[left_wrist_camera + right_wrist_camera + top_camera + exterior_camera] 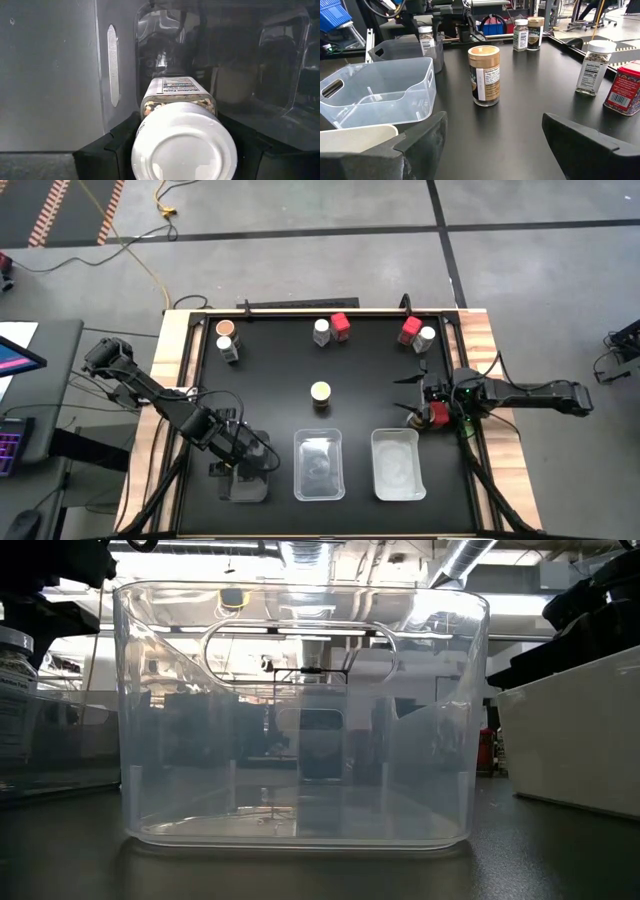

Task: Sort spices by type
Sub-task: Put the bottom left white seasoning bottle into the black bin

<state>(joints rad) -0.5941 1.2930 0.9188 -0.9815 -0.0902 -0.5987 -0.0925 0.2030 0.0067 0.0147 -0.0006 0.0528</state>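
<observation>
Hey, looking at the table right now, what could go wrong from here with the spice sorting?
The left gripper holds a white-capped jar over the left tray; if let go here, the jar might tip or bounce inside. The right gripper is open near the table's right edge, with a red-capped jar right by its wrist; a careless swing could knock that jar over.

trays (319, 465) sitting in a row along bench (270, 370) front | one jar (320, 392) standing mid-bench | other jars (331, 329) lining back edge
</observation>
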